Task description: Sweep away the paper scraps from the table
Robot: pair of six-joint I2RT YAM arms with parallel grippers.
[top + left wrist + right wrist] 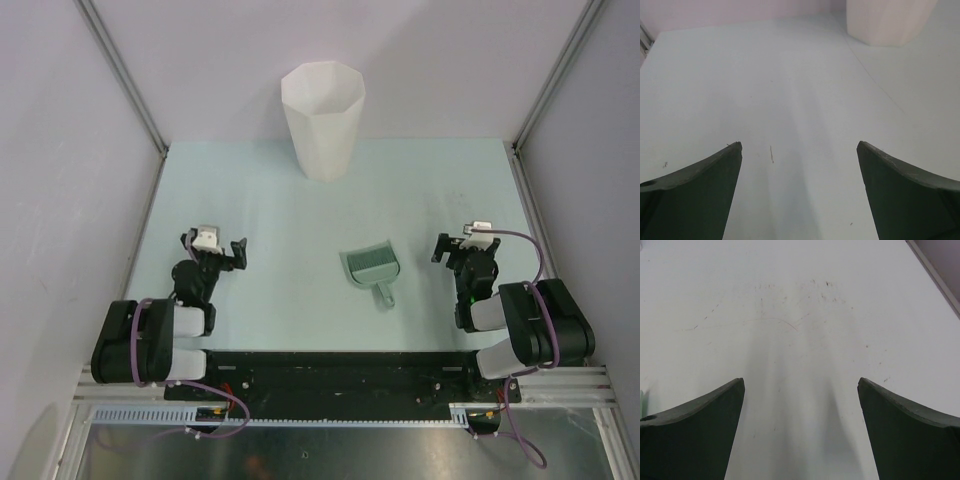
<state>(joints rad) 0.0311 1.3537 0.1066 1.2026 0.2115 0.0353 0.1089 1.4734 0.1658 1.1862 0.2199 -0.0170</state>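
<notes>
- Left gripper hovers low over the table, jaws spread wide, nothing between them. The wrist view shows only bare surface ahead of its fingertips.
- Right gripper is the same: wide open and empty, with scuffed tabletop and a few tiny specks in front of it.
- Scraps: not one in view. Nothing white and crumpled lies ahead of, beside or between the grippers in any view.
- The bin stands upright well ahead of the left gripper and off to its right. Whether the scraps sit inside, I cannot tell; its interior reads as plain white from above.
- The dustpan lies flat between the two grippers, nearer the right one, just off to its left, touched by neither. The brush lies in it.
- My call: the sweeping looks done, or very nearly. No wad is left to chase and no tool is in hand. At most the dustpan wants putting away.
</notes>
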